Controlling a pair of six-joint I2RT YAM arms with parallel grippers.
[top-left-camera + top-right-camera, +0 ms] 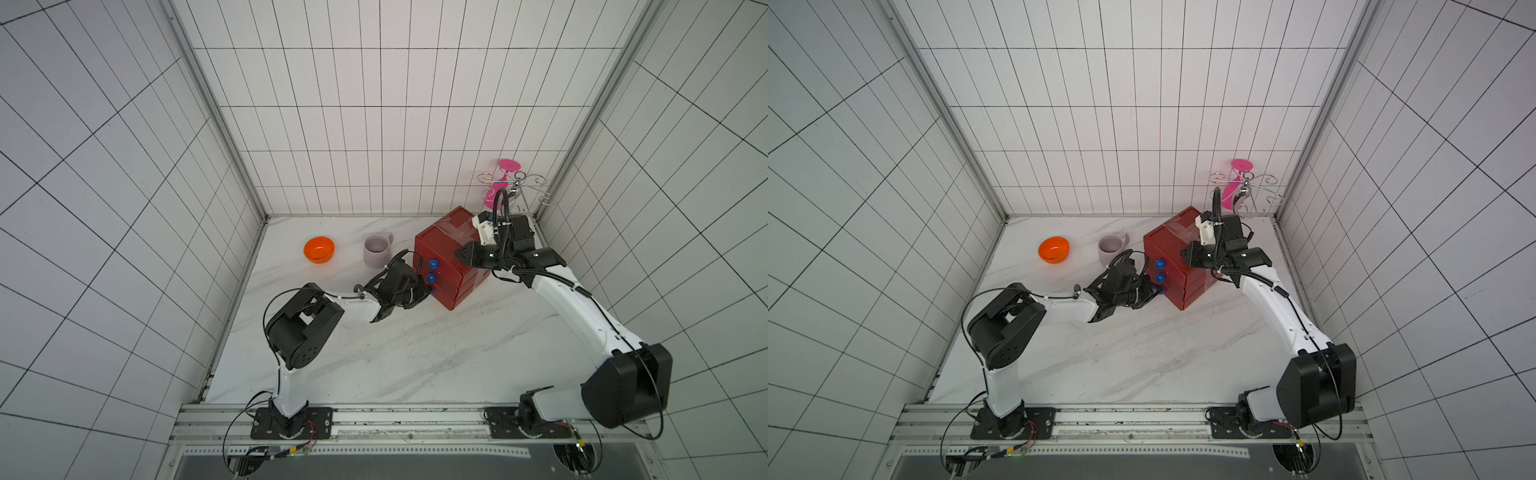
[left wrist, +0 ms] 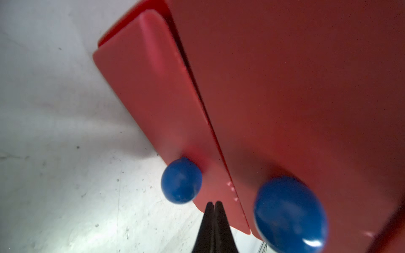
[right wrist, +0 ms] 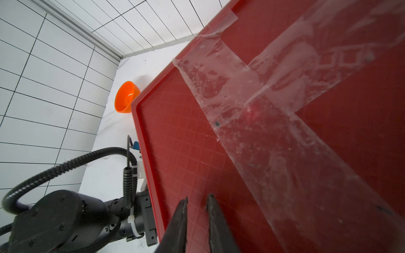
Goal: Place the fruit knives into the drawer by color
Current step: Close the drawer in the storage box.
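Observation:
The drawer (image 1: 446, 245) (image 1: 1173, 257) is a red chest with blue ball knobs (image 1: 434, 263), standing at the back right of the table. Clear tape (image 3: 252, 92) crosses its top. My left gripper (image 2: 213, 202) (image 1: 430, 291) is shut and empty, low against the chest's front. Its tips lie between the bottom knob (image 2: 181, 180) and the one above it (image 2: 289, 214). The bottom drawer front (image 2: 142, 87) stands slightly proud of the one above. My right gripper (image 3: 197, 198) (image 1: 457, 252) rests over the chest's top, jaws a little apart with nothing between them. No fruit knives are in view.
An orange bowl (image 1: 319, 249) (image 3: 126, 99) and a pale mauve mug (image 1: 377, 250) stand left of the chest. A pink goblet (image 1: 505, 178) hangs on a wire rack (image 1: 540, 195) in the back right corner. Tiled walls close in three sides.

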